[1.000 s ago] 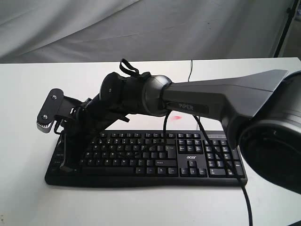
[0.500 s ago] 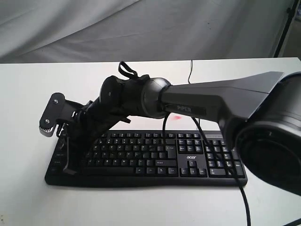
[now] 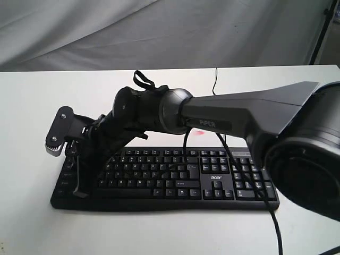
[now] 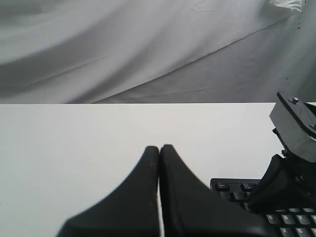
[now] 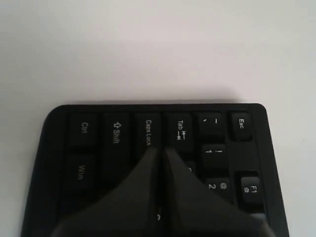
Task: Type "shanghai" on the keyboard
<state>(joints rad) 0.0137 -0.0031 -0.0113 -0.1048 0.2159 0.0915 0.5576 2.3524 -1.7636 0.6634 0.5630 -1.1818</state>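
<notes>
Keyboard (image 3: 175, 183) letters sit tight together, so the right gripper (image 5: 159, 149), clenched empty just beside Caps Lock (image 5: 148, 132), should dab one key squarely.

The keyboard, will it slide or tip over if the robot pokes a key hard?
Probably won't tip: the keyboard is wide, low and flat on the table. It looks stiff, so it shouldn't bend. It might skid a little, since the right gripper is at one end.

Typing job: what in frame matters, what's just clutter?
In use:
wide black wired keyboard with white legends
right gripper, shut, over its Caps Lock end

Idle:
left gripper, shut
white table
grey cloth backdrop
pink mark beyond keyboard
</notes>
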